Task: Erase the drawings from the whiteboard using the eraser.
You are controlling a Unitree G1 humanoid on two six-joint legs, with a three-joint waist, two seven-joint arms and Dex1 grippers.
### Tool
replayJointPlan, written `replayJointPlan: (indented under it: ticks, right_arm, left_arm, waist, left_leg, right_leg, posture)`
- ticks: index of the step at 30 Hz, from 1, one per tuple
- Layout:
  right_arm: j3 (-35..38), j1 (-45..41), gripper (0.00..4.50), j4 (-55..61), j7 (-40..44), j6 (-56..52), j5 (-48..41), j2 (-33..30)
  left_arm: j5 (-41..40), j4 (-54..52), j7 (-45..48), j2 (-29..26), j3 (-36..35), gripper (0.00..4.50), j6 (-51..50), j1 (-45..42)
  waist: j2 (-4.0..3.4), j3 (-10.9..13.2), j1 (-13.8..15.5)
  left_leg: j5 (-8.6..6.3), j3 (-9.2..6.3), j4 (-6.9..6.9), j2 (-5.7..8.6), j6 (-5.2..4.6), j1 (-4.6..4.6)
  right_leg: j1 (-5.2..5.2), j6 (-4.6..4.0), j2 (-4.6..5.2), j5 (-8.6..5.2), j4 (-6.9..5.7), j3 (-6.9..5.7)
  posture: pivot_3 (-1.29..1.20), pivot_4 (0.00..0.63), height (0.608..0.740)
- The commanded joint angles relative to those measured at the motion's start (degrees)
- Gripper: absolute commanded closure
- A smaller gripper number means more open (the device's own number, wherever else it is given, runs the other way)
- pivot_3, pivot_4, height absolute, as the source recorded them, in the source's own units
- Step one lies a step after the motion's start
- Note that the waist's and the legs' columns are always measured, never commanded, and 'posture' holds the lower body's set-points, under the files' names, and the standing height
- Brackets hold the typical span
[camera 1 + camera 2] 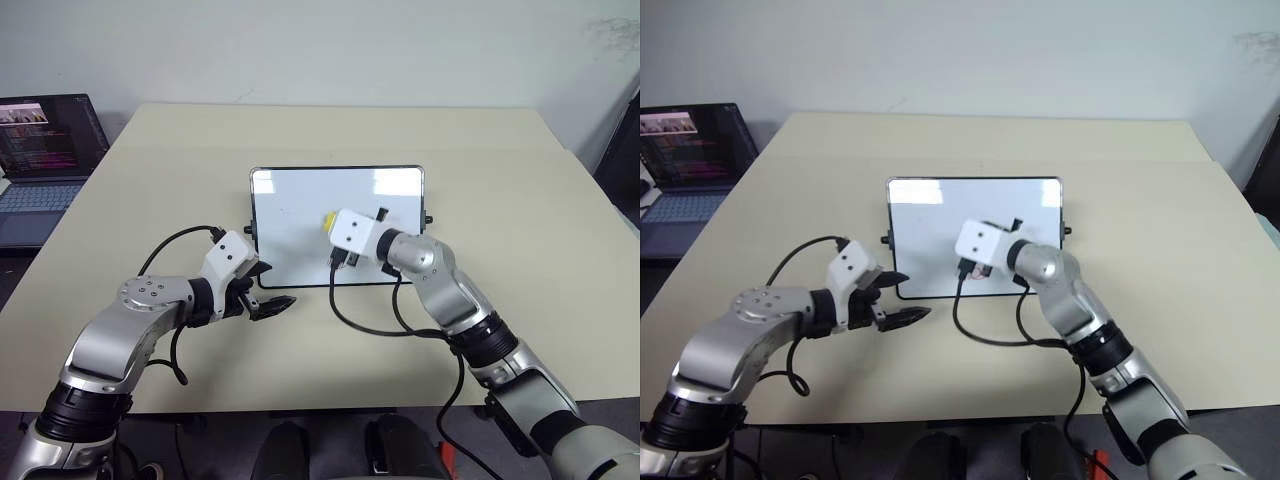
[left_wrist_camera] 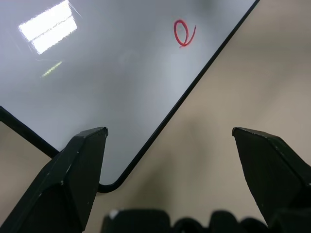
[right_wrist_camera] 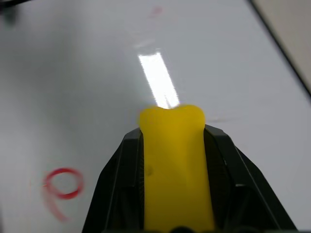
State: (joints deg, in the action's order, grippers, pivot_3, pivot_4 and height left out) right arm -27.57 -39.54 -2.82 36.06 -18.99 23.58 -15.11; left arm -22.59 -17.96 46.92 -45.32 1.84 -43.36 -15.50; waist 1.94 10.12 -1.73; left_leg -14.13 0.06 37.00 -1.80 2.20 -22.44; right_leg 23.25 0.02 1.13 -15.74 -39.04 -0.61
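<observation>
Beige table (image 1: 520, 250) bears whiteboard (image 1: 300, 215) — right gripper (image 3: 172, 145) clamps eraser (image 3: 175, 165)

Not much to read here tbh. The only legible thing is a small red marker loop (image 2: 183, 33) on the whiteboard (image 1: 300, 200), shaped like a lowercase "e", sitting near one of the board's long edges. It also turns up in the right wrist view, a bit smeared. The laptop (image 1: 45, 160) screen off to the left has rows of text, but way too small to make out.
</observation>
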Motion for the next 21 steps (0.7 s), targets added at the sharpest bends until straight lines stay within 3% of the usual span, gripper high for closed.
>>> replayJointPlan:
  ticks: [1, 6, 10, 15, 21]
  right_arm:
    - [-0.33, -0.04, 3.20, -0.67, -0.28, -0.67, 2.00, -1.29]
    - [4.60, -3.97, 3.20, -3.71, -10.44, 1.48, 2.12, 1.37]
    - [6.98, -4.42, 3.20, -4.12, -13.19, 2.01, -0.14, 3.24]
    - [10.00, -2.44, 3.20, -1.24, -11.38, -0.11, -5.34, 5.47]
    - [18.59, 2.47, 3.20, 13.44, -4.88, -10.66, -19.56, 6.72]
  left_arm:
    - [0.11, -1.37, 0.31, -0.37, -0.69, 0.00, 0.98, -0.21]
    - [0.10, -1.30, 0.31, -0.24, -0.45, 0.00, 0.88, -0.57]
    - [0.07, -1.34, 0.24, -0.17, -0.40, 0.00, 0.84, -0.62]
    - [-0.15, -1.63, 0.00, -0.27, -1.23, 0.00, 0.91, 0.18]
    - [-0.31, -2.89, 0.33, -1.80, -3.29, 0.00, 1.30, 2.54]
  waist:
    - [0.00, 0.00, 0.00]
    - [0.00, 0.00, -0.01]
    - [0.00, 0.00, 0.05]
    - [0.00, 0.00, 0.04]
    - [-0.03, 0.02, 0.07]
  left_leg:
    - [0.00, 0.01, 0.00, 0.01, 0.00, 0.01]
    - [0.02, 0.01, 0.03, 0.02, 0.01, 0.04]
    - [0.03, 0.00, 0.02, 0.00, 0.02, 0.01]
    - [0.01, 0.01, -0.02, -0.02, 0.03, -0.12]
    - [-0.01, -0.03, -0.02, -0.07, 0.03, -0.38]
  right_leg:
    - [0.00, 0.00, 0.00, 0.00, -0.01, 0.00]
    - [0.00, 0.01, -0.02, 0.00, -0.04, 0.00]
    - [0.00, -0.01, -0.03, 0.01, -0.02, 0.01]
    - [0.07, 0.00, 0.01, 0.00, 0.04, 0.01]
    - [0.28, 0.00, 0.04, 0.00, 0.06, -0.01]
  posture:
    - [0.00, 0.150, 0.740]
    - [0.00, 0.150, 0.740]
    - [0.00, 0.150, 0.740]
    - [0.00, 0.150, 0.740]
    - [0.00, 0.150, 0.740]
